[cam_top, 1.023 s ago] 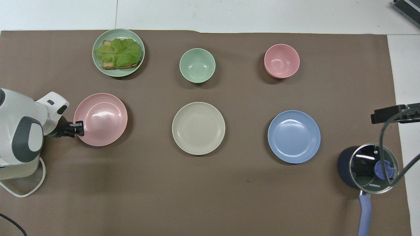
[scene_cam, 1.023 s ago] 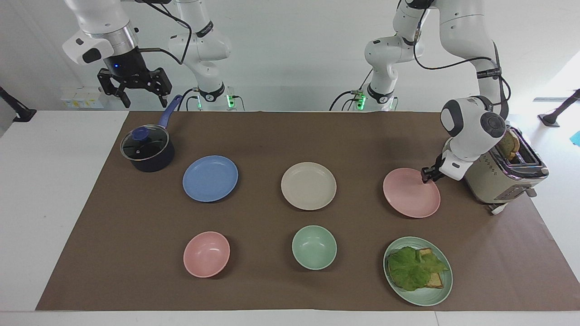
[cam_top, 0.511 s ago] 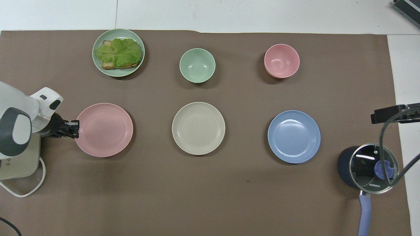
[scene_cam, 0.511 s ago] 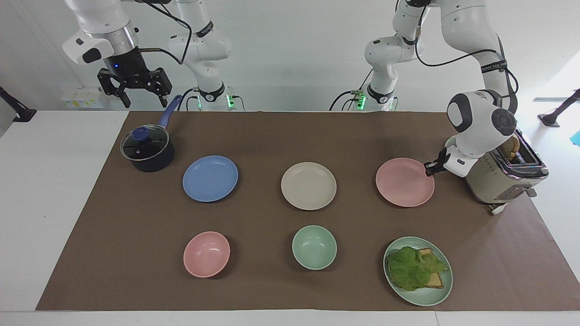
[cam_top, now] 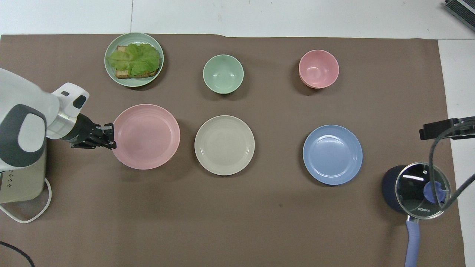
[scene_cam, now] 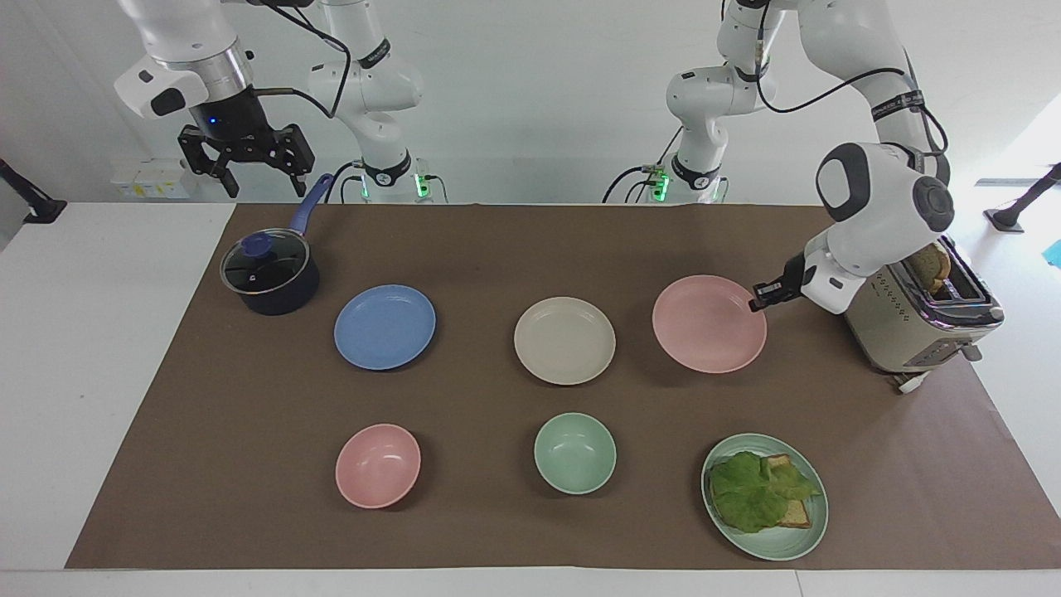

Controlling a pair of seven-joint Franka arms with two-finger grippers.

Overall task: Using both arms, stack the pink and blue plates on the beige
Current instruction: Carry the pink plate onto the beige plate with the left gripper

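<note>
pink plate [scene_cam: 709,323]: lifted by its rim, just beside the beige plate [scene_cam: 564,340]
left gripper [scene_cam: 761,297]: clamped on that rim, likely for carrying across
blue plate [scene_cam: 385,327]: flat, 1 untouched
right gripper [scene_cam: 247,159]: fingers apart, waiting over saucepan [scene_cam: 270,272]

Both arms [scene_cam: 862,50] are showing glossy white shells with rounded joints and grey joint caps. Black bands with small white lettering are ringing several links. Black cables are running loose along each arm. A silver metal collar is sitting above the right gripper [scene_cam: 249,170], a black fingered unit where a small blue light is glowing. The left gripper [scene_cam: 758,300] is black too. Green lights are glowing at both bases.
</note>
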